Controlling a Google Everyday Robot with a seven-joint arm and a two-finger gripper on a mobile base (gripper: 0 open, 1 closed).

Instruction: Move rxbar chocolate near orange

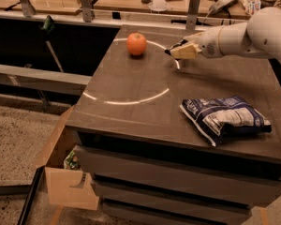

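Camera view shows the gripper (181,51) hanging low over the far part of the dark table top (131,121), to the right of the orange (136,44), with its pale fingers (186,51) clenched on a small dark thing that pokes out on the side toward the fruit; I take that to be the rxbar chocolate (171,49), though only a sliver of wrapper shows. Bar and fruit are near each other but clearly apart, with bare table and part of a reflected arc (131,101) of light between them. The orange sits on its own at the far left of the top, close to that edge. The white arm (234,36) reaches in from the right, and a blue-and-white chip bag (227,118) lies well clear of it toward the near right corner. The carry looks mostly done, with only a short approach and a set-down left. The main risk is the orange itself: it is round and free to roll, so a bar or finger that nudges it could send it off the nearby edge. Another is the grasp, since so little of the bar shows that it may be pinched near one end and could swing or slip out before it lies flat. Letting go too high could let the light bar bounce or slide away from the fruit
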